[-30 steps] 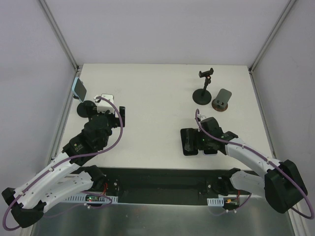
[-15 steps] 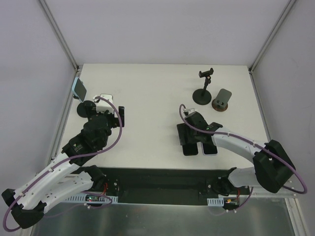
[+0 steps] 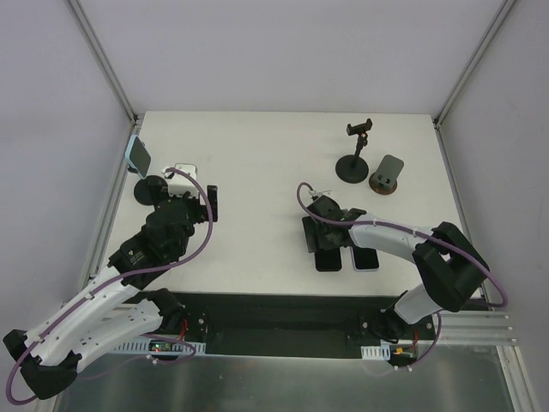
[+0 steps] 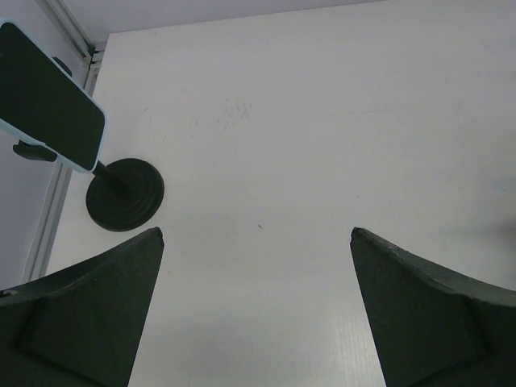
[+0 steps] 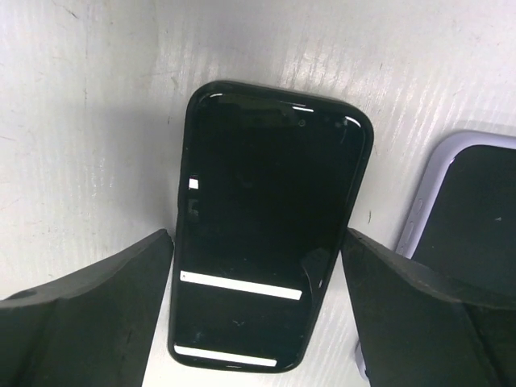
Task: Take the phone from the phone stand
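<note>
At the table's far left a phone in a pale blue case sits tilted in the clamp of a black phone stand. The left wrist view has the phone at upper left above the stand's round base. My left gripper is open just right of that base, and bare table lies between its fingers. My right gripper is open low over a black phone that lies flat on the table, one finger on each side of it.
A phone in a lilac case lies flat right of the black phone. An empty clamp stand and a small grey stand are at the back right. A metal frame rail runs along the table's left edge.
My right gripper has moved left and away from the near edge, uncovering the lilac phone. It now sits over the black phone's far end. The left arm has not moved.
</note>
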`<state>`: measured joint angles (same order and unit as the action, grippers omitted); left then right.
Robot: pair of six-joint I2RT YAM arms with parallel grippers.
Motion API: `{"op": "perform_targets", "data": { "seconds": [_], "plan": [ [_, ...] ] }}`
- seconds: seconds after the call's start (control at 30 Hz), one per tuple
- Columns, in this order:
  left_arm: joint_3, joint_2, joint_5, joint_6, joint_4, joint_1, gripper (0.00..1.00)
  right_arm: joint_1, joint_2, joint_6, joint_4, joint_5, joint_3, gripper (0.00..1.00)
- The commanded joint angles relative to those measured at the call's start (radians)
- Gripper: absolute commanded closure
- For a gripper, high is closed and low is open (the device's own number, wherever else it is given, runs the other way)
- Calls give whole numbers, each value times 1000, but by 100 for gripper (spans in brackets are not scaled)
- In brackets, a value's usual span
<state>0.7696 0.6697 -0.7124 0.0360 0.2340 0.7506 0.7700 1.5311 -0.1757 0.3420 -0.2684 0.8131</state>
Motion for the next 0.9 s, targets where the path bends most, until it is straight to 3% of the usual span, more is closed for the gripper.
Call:
{"op": "perform_targets", "data": {
  "seconds": [0.0,0.07,0.17,0.67,0.87],
  "plan": [
    [0,5,7,8,13,-13,1,11,-8,-22,32,-38,1,18],
    [0,8,11,8,14,-16,1,9,-14,-15,40,-58,-5,29],
    [0,13,16,10,14,-17,1,8,-25,-4,54,-83,-11,33],
    [5,27,36,21,21,-34,1,-57,-89,1,49,-72,-74,34],
    [7,28,47,24,22,-37,1,-55,-126,10,40,-52,-60,28]
  ]
}}
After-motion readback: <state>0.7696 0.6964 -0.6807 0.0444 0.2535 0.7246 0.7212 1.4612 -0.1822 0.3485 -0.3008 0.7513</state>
